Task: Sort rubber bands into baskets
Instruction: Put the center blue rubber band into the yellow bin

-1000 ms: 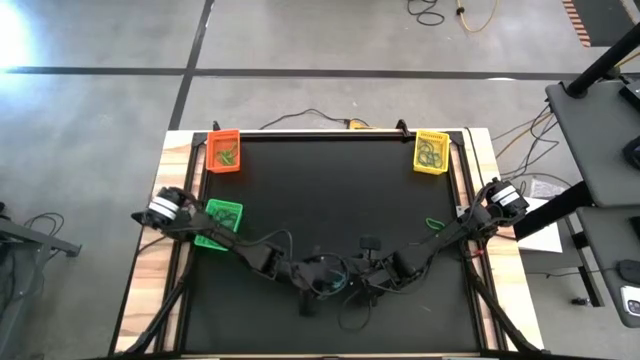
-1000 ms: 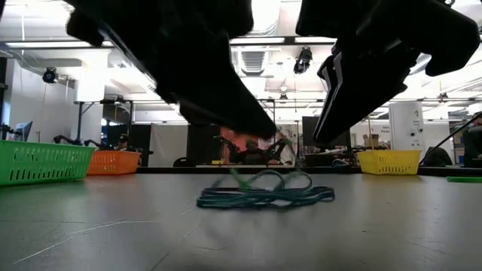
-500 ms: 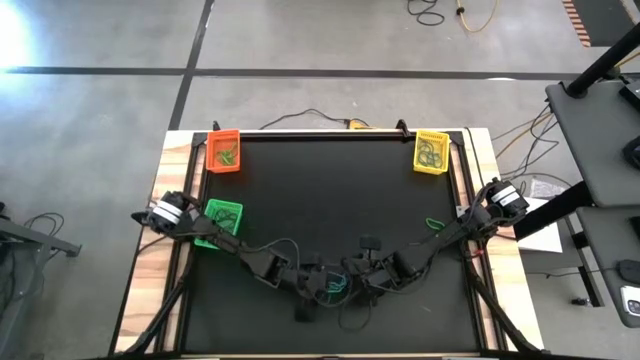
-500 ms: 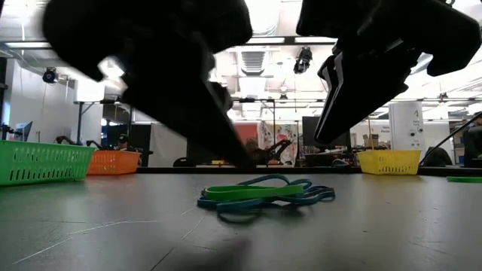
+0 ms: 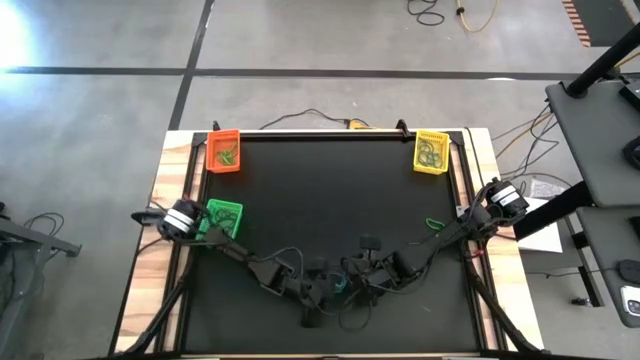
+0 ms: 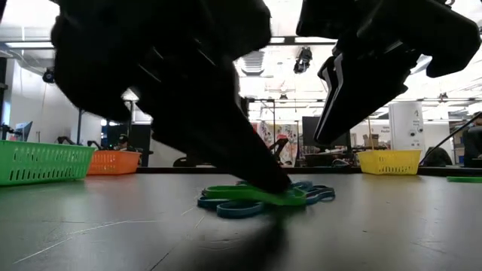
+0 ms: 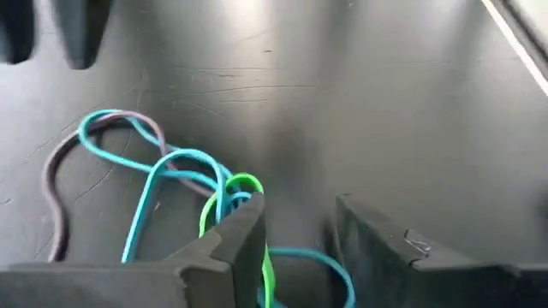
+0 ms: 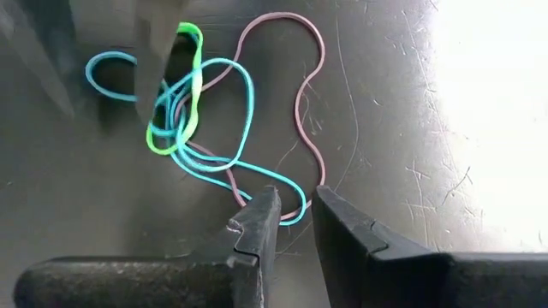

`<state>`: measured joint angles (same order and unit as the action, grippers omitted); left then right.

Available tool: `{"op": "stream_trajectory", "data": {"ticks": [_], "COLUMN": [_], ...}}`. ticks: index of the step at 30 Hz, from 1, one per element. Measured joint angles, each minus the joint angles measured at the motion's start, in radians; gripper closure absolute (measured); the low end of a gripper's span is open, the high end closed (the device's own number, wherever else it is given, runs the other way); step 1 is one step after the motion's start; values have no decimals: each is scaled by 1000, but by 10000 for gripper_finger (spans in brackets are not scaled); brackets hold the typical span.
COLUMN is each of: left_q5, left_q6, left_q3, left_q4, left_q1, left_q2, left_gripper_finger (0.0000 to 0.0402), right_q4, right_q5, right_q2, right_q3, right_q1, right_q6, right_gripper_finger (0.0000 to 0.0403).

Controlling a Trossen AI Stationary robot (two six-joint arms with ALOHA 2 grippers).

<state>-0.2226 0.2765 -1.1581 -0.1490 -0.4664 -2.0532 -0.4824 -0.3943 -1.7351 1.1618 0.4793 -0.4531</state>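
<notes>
The left gripper (image 7: pixel 295 248) (jaws narrowly parted, empty) straddles the green band (image 7: pixel 244 192); the rubber bands (image 6: pixel 263 199) lie directly beneath its fingertips.

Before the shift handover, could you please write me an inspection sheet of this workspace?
Surface: black mat on wooden table, scuffed.
Job's things: tangled rubber bands at front centre; one green band lies apart; orange basket, yellow basket, green basket all hold bands.
Clutter: nothing seen.
Grippers: left gripper open, one finger in the tangle; right gripper open, above it.
Cables: black cables at the rear edge.
Surroundings: grey floor, workshop behind.
</notes>
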Motion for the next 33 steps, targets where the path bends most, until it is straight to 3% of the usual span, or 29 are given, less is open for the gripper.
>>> {"op": "stream_trajectory", "data": {"ticks": [7, 14, 28, 33], "left_q5": [-11, -152, -66, -99], "left_q6": [-6, -7, 24, 23], "left_q3": [-84, -190, -188, -190], "left_q4": [86, 354, 359, 360], "left_q1": [4, -5, -7, -9], "left_q2": [-50, -50, -68, -70], "left_gripper_finger": [310, 327, 329, 367], "right_q4": [-1, -1, -2, -1], "right_q5": [0, 0, 0, 0], "right_q2": [0, 0, 0, 0], "right_q3": [-1, -4, -4, -4], "right_q1": [-1, -2, -2, -2], "right_q6": [0, 0, -3, -1], "right_gripper_finger": [335, 335, 335, 335]}}
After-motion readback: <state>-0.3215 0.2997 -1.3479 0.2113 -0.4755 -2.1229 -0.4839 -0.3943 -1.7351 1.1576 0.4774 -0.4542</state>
